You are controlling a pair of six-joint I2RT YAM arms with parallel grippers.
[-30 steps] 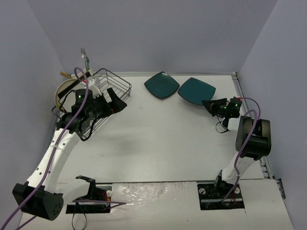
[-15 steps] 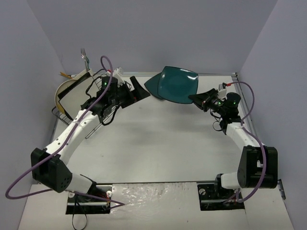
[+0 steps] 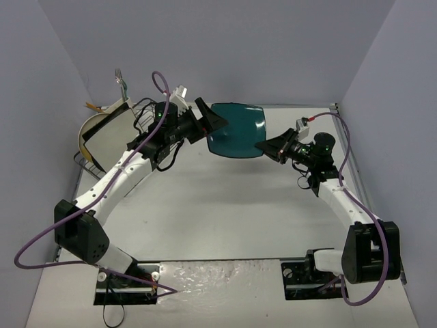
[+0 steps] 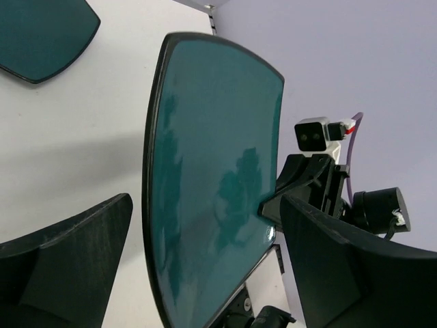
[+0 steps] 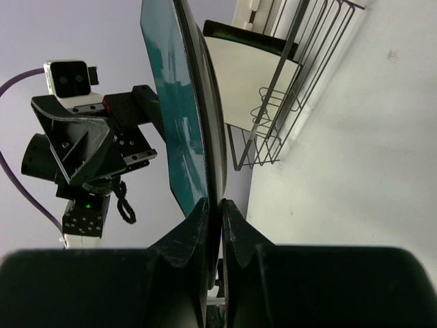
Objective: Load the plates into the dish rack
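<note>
Right, I read this as a mid-air handover. The right gripper (image 5: pixel 213 205) is pinched tight on the rim of a dark teal rounded-square plate (image 3: pixel 237 128), holding it on edge above the far middle of the table, well clear of the surface. The left gripper (image 4: pixel 205 199) faces that plate with its fingers spread wide. The plate's free edge sits in the gap between them, and I can't see either pad touching it. The black wire dish rack (image 5: pixel 273 130) is off at the left side with a white square plate (image 3: pixel 113 137) already standing in it. A second dark teal plate (image 4: pixel 41 34) lies flat on the table beyond. Next I'd ease the left fingers onto the free rim and close them firmly. I'd open the right only once that grip looks secure, then swing the plate left and slot it upright between the dividers.
</note>
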